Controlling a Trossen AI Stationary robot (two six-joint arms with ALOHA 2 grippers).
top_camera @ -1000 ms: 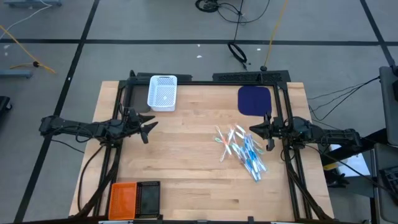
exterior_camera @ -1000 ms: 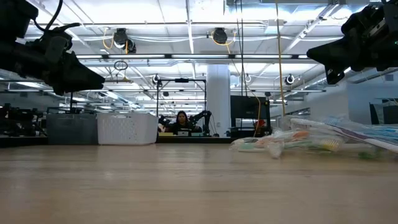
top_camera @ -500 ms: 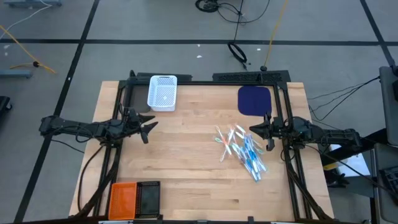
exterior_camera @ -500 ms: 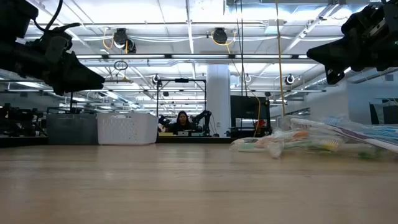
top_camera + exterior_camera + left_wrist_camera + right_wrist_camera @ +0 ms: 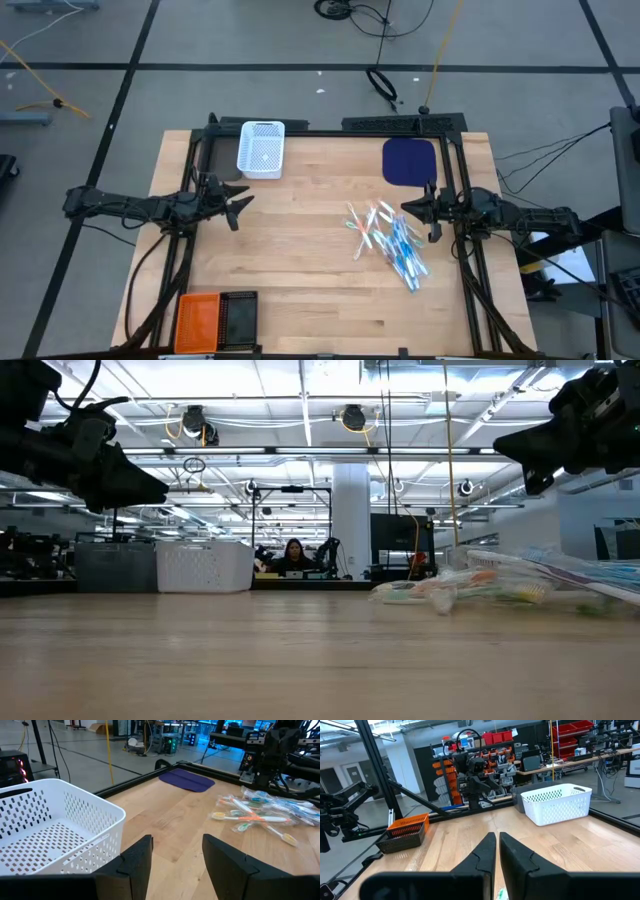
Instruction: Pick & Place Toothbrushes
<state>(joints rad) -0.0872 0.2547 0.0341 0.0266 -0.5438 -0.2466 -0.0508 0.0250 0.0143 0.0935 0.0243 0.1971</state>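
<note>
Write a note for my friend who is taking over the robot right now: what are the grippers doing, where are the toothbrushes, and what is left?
Left gripper: open, empty, raised near the table's left side.
Right gripper: shut, empty, raised just right of the pile.
Thin plastic toothbrushes with blue, white, pink and green handles: all in one loose heap on the wooden table, right of centre.
White perforated plastic basket: at the far edge, empty.
Orange basket and black basket: near-left corner.
Done: nothing placed yet.
Left: pick up every toothbrush and place it.
</note>
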